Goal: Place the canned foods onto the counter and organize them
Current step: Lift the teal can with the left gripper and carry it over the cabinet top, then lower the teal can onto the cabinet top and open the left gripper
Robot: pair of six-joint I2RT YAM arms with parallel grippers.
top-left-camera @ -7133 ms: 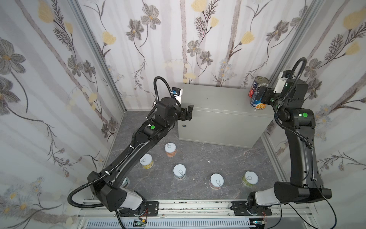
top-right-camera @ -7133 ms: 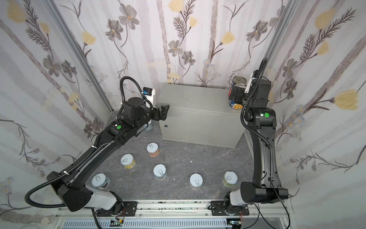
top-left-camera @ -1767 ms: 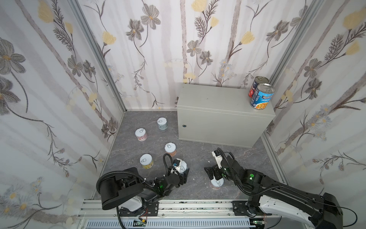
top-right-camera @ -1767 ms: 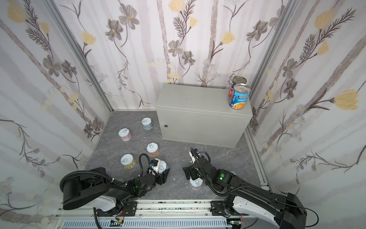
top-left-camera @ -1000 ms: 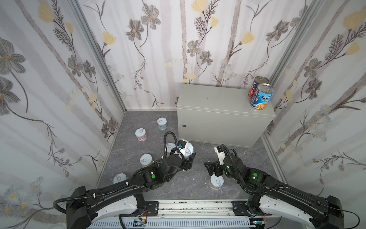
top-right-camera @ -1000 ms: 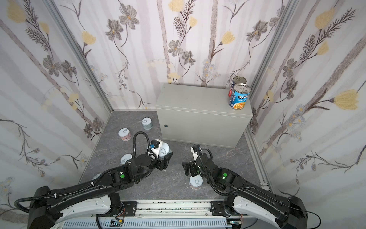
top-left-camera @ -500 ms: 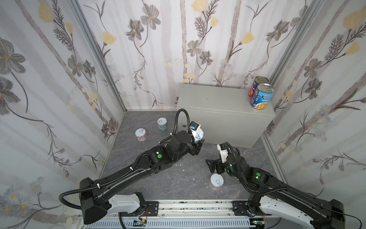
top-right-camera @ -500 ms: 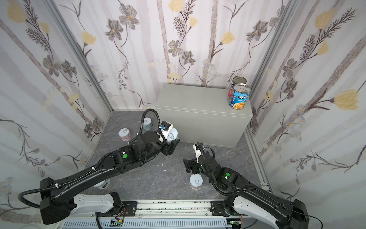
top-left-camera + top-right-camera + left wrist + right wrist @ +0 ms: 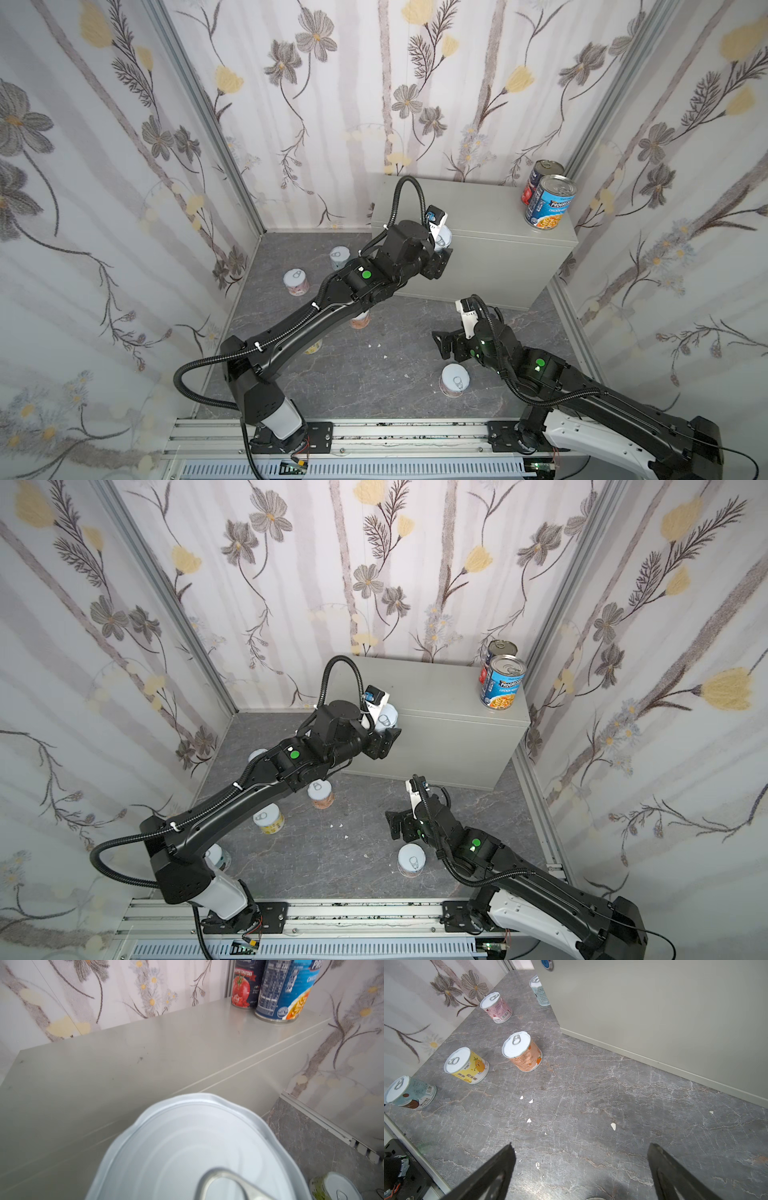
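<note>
My left gripper [image 9: 443, 250] is shut on a short pull-tab can [image 9: 443, 238], held level with the front left edge of the counter [image 9: 490, 232]. Its silver lid [image 9: 197, 1147] fills the left wrist view and hides the jaws. A blue soup can [image 9: 548, 203] and a navy-and-red can [image 9: 540, 178] stand at the counter's right end. My right gripper [image 9: 446, 343] hangs open over the floor, nothing between its fingers [image 9: 500, 1167]. A short can [image 9: 455, 380] stands just in front of it.
On the dark marbled floor [image 9: 591, 1105] stand a pink can [image 9: 497, 1008], an orange can [image 9: 522, 1053], a yellow can [image 9: 467, 1066], two teal cans [image 9: 409, 1093] [image 9: 539, 991] and a green can [image 9: 332, 1186]. Floral walls close in on three sides.
My left arm has lifted the short can off the floor and carried it back up to the counter's front edge. The right gripper stays open and has hardly moved.
</note>
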